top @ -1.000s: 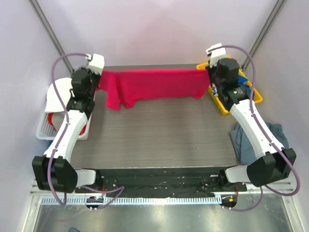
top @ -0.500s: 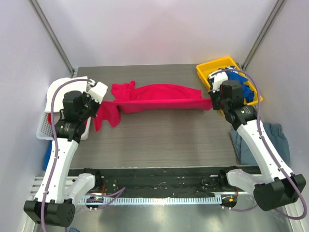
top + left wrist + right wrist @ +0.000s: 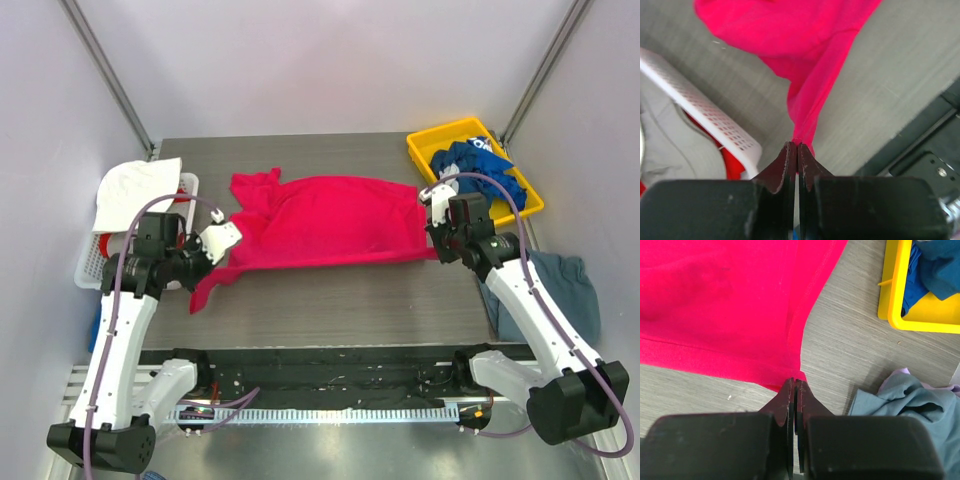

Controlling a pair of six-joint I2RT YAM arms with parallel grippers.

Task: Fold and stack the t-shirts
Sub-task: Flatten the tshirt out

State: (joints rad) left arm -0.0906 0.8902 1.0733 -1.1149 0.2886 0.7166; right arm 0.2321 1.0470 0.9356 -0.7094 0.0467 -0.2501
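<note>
A bright pink-red t-shirt (image 3: 330, 220) lies partly spread across the middle of the table. My left gripper (image 3: 212, 262) is shut on its near left corner, seen in the left wrist view (image 3: 797, 144) with the cloth (image 3: 810, 90) pulled taut from the tips. My right gripper (image 3: 437, 245) is shut on the shirt's near right corner; the right wrist view (image 3: 796, 381) shows the hem (image 3: 715, 315) at the tips. A slate grey-blue t-shirt (image 3: 548, 290) lies crumpled at the right edge, also in the right wrist view (image 3: 910, 395). Royal blue shirts (image 3: 475, 165) fill the yellow bin (image 3: 425, 150).
A white basket (image 3: 95, 265) with a white cloth (image 3: 135, 190) on top and something red inside stands at the table's left edge, close to my left arm. The yellow bin (image 3: 900, 315) is at the back right. A black rail (image 3: 330, 365) runs along the near edge.
Both grippers have pulled the pink-red shirt down and toward the near side. It hung stretched in the air at the back and now its far part lies on the table, with the near edge still held up.
</note>
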